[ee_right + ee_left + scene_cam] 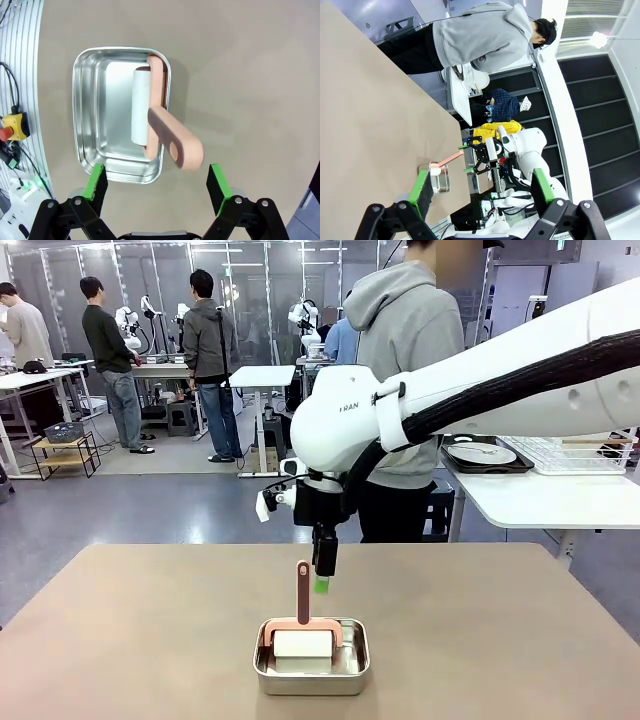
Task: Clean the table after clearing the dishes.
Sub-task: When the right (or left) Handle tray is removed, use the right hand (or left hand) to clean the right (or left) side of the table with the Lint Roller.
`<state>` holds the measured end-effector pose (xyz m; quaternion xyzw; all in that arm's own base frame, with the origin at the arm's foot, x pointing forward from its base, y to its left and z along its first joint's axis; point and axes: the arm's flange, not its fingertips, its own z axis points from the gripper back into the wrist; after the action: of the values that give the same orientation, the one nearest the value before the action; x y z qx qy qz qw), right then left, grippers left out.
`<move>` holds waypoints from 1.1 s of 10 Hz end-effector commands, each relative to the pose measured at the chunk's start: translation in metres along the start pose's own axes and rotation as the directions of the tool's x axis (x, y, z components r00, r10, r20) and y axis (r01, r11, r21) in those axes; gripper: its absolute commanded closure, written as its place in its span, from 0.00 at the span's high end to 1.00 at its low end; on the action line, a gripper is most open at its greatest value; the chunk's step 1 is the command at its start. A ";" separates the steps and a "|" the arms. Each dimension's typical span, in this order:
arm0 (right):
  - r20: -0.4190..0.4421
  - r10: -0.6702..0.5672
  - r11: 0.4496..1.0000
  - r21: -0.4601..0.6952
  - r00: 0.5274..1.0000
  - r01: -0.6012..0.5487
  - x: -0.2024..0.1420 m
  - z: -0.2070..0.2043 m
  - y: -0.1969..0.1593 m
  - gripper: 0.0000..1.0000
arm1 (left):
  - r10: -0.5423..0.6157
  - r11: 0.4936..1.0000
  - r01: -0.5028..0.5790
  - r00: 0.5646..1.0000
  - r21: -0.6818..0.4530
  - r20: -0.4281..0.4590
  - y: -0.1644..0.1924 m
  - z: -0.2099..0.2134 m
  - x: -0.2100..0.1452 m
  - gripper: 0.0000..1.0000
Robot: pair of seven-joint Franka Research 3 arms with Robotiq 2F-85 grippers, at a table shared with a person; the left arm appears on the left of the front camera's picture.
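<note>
The bench presents a bare tan top to the left, to the right and behind its single load, with open surface running out to the far edge and both side edges. A rectangular steel pan sits close to the near edge, about mid-width. It holds a lint roller. The white roll lies on the pan floor, with its pink frame along one long wall, and the pink handle rises above the rim. The right arm enters from the right and crosses to the middle. The right hand hangs point-down over the far side of the pan, just beside the top of the handle. Its fingers are spread wide and nothing is gripped. In the right wrist view the green pads straddle bare bench beyond the pan's short end. The left hand is raised off the bench, likewise spread wide and empty. A person in a grey hooded top stands at the far edge. Off the far right corner, a white side table carries a dark tray with a white plate, beside a wire rack.
</note>
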<state>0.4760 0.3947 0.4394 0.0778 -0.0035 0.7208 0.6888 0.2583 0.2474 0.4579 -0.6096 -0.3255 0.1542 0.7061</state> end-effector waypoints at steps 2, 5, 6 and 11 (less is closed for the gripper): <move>-0.010 0.026 0.997 0.066 1.000 -0.025 0.015 -0.002 -0.020 1.00 | -0.012 1.000 0.012 1.000 -0.015 0.002 -0.003 0.002 0.001 1.00; -0.039 0.049 0.992 0.120 0.998 -0.044 0.032 -0.012 -0.025 1.00 | -0.012 1.000 0.012 1.000 -0.015 0.002 -0.003 0.002 0.001 1.00; -0.050 0.046 0.989 0.143 0.998 -0.038 0.033 -0.015 -0.027 1.00 | -0.012 1.000 0.012 1.000 -0.015 0.002 -0.003 0.002 0.001 1.00; -0.061 0.051 0.980 0.196 0.997 -0.038 0.036 -0.025 -0.032 0.87 | -0.012 1.000 0.012 1.000 -0.015 0.002 -0.003 0.002 0.001 1.00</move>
<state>0.5042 0.4273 0.4133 0.1288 0.0825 0.7317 0.6642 0.2582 0.2474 0.4579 -0.6097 -0.3255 0.1542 0.7061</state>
